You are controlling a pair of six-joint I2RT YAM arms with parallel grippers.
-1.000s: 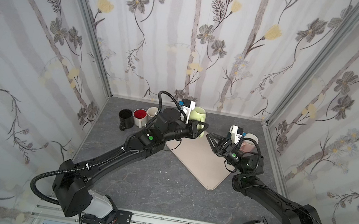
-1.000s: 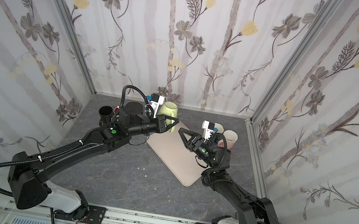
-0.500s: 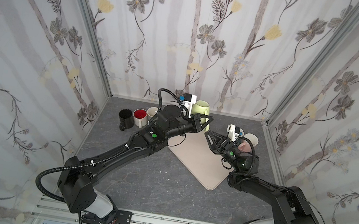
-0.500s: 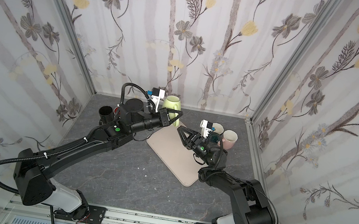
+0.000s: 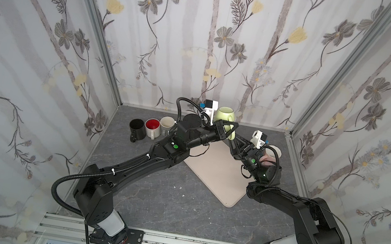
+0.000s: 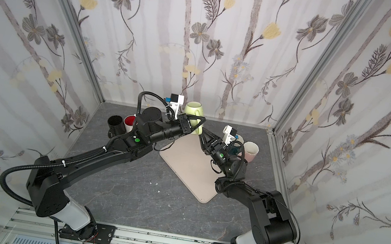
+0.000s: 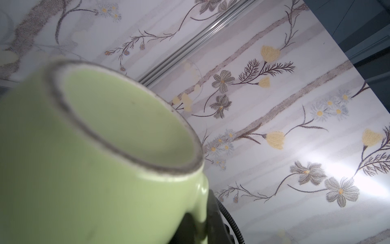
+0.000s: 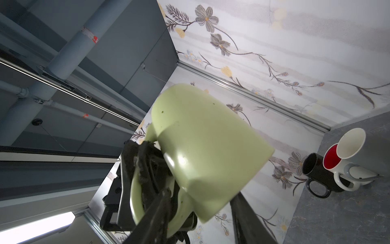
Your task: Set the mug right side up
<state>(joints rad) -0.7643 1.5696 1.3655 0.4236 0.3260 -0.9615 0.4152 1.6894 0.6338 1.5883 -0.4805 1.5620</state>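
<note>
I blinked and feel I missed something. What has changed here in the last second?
The left hand, shut on the handle of the green mug, has carried it a little up and toward the back wall, base still up. The right hand has followed; its open fingers now straddle the mug's mouth end. Nothing was let go. The mat, the row of three mugs and the pink mug stayed put.

Six mugs [image 6: 250, 149] (one green mug [image 6: 193, 109] aloft), one beige mat [image 6: 192, 165], two arms [image 6: 108, 153]
</note>
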